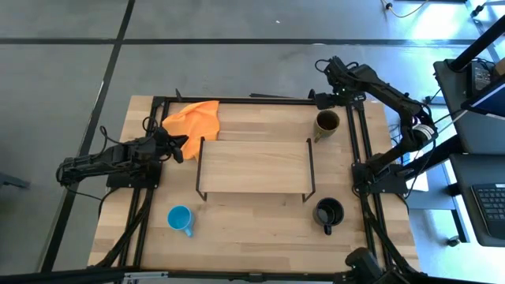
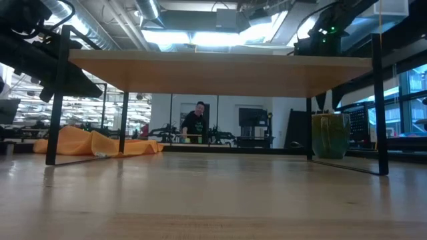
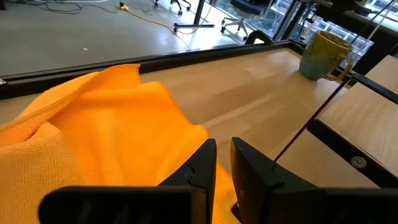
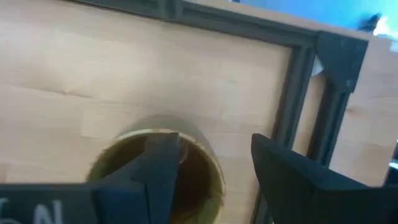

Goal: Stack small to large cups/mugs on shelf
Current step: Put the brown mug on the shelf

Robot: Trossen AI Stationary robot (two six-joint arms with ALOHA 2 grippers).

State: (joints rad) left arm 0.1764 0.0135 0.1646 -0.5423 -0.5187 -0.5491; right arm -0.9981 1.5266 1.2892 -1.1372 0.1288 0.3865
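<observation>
bright, even overhead light; ceiling lamps (image 2: pixel 220 37) glare in the low view; the right wrist view is blurred.

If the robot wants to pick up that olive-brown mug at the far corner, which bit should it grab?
Probably the rim wall, from straight above. The olive-brown mug stands upright with its mouth open to the top, and the right gripper hovers over it, fingers apart, one above the glossy inside. The handle juts sideways, so a pinch there seems harder. The left gripper waits by the orange cloth.

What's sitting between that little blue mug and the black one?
Nothing: in the high view, only bare tabletop separates the blue mug from the black mug; the shelf stands farther back.
</observation>
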